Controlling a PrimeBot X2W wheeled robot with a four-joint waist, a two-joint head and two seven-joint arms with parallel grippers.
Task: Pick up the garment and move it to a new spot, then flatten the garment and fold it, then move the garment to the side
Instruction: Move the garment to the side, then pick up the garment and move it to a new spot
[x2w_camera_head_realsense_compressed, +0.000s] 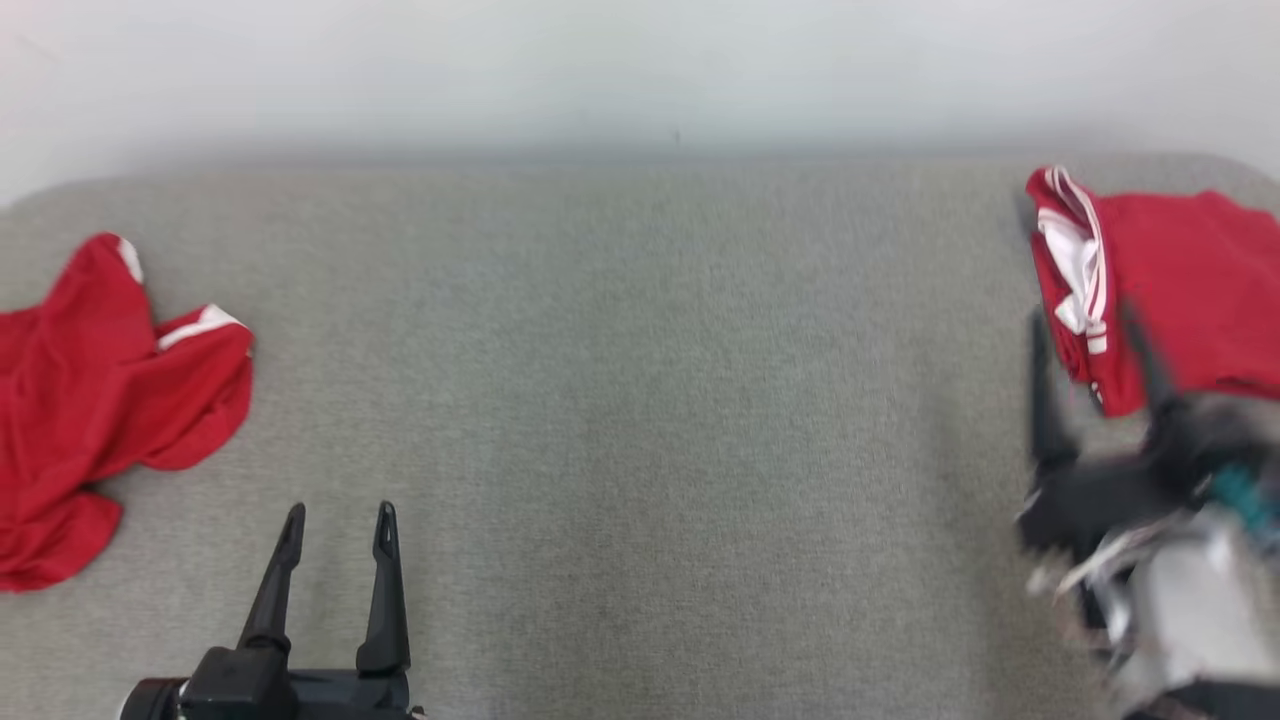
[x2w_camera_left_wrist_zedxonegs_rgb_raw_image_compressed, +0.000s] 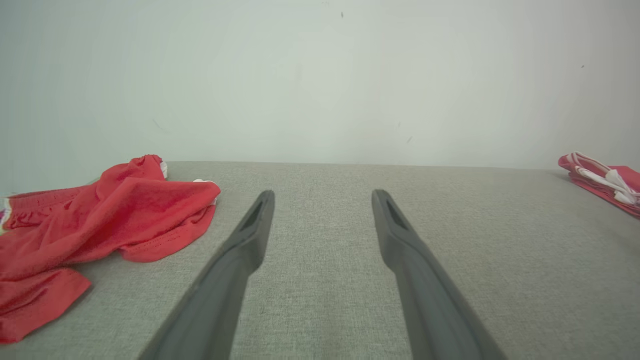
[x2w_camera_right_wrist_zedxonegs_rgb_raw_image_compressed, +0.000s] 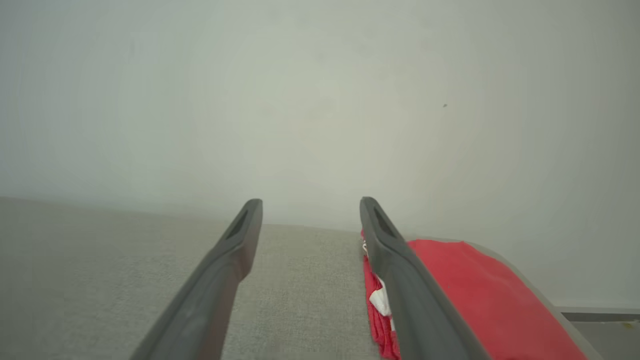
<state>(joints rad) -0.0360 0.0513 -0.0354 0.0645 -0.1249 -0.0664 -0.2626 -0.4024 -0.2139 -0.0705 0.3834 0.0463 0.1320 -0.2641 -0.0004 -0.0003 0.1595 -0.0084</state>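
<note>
Red on grey: a crumpled red garment (x2w_camera_head_realsense_compressed: 100, 400) lies in a heap at the left end of the fabric-covered desk (x2w_camera_head_realsense_compressed: 640, 400), part of it running out of the head view's left edge, while a folded red garment (x2w_camera_head_realsense_compressed: 1190, 280) with white trim sits at the far right end. The left claw (x2w_camera_head_realsense_compressed: 340, 512) hovers low over bare desk just right of the heap, its 2 fingers spread wide and holding nothing. The right claw (x2w_camera_head_realsense_compressed: 1085, 320), blurred in the head view, stands at the near left edge of the folded piece, also spread wide and empty; whether a finger touches the cloth cannot be told. With 1 piece apparently finished and set aside, the step in hand looks to be the pick-up of the crumpled one, and the left claw is the nearer. To do it well, that claw should swing left and come down on a raised ridge of the heap, such as the hump by the white-edged cuff, rather than on a flat patch where the fingers might pinch the desk's own cover. It should close on the cloth, lift until the hanging fabric clears the surface, and carry it to the open middle, within reach of both claws. The right claw should draw off without snagging the fold.
</note>
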